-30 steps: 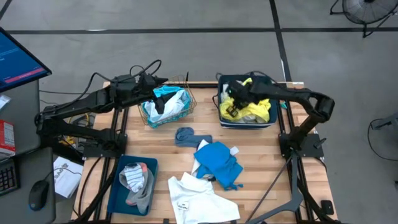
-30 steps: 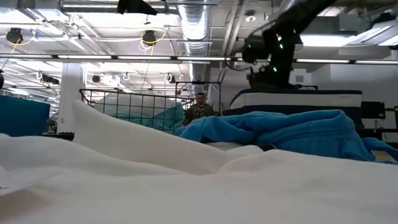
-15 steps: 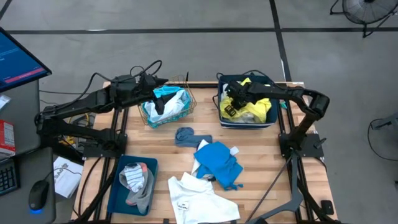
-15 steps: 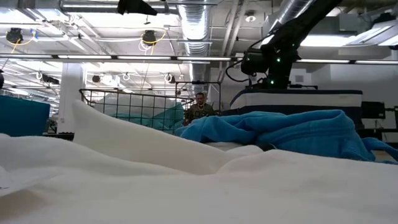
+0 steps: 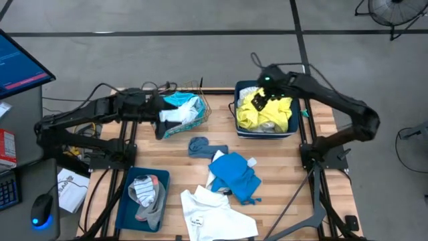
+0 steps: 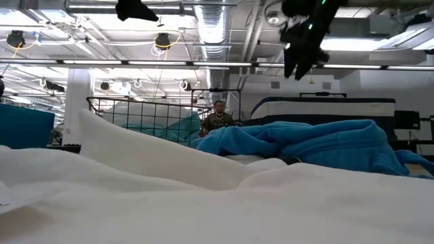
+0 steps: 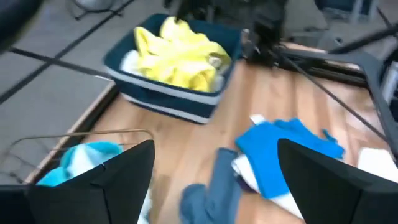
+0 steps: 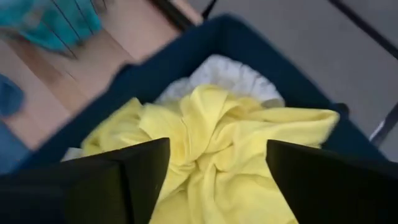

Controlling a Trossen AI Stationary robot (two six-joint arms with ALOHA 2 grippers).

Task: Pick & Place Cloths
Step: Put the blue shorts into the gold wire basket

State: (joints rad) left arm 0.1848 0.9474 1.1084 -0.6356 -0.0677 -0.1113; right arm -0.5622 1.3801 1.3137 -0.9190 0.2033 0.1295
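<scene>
a white cloth (image 5: 217, 214) is seen spread at the near edge of the tabletop (image 5: 287, 167), with its long axis running across that edge; beside it, in the near dark blue bin (image 5: 127, 207), a striped sock (image 5: 146, 189) and a grey cloth (image 5: 152, 211) are piled; just beyond, a teal-blue cloth (image 5: 235, 175) lies crumpled with its long axis slanting toward the far left, and a small grey-blue cloth (image 5: 198, 145) is laid flat ahead of it; farther off, the copper wire basket (image 5: 200, 114) is filled with teal and white fabric, and the left end effector (image 5: 164, 117) is held over its near-left side, fingers spread wide and nothing gripped; at the far right, the yellow cloth (image 5: 259, 110) is heaped in the far blue bin (image 5: 241, 127) on top of white fabric, bunched so that no clear direction can be told; the right end effector (image 5: 273, 94) is held above that bin with its fingers (image 8: 134, 177) parted and empty; a fold of yellow fabric inside the bin could be judged likely to shift if brushed; loose folds could be snagged by a descending finger; the basket could be nudged by the left arm.
</scene>
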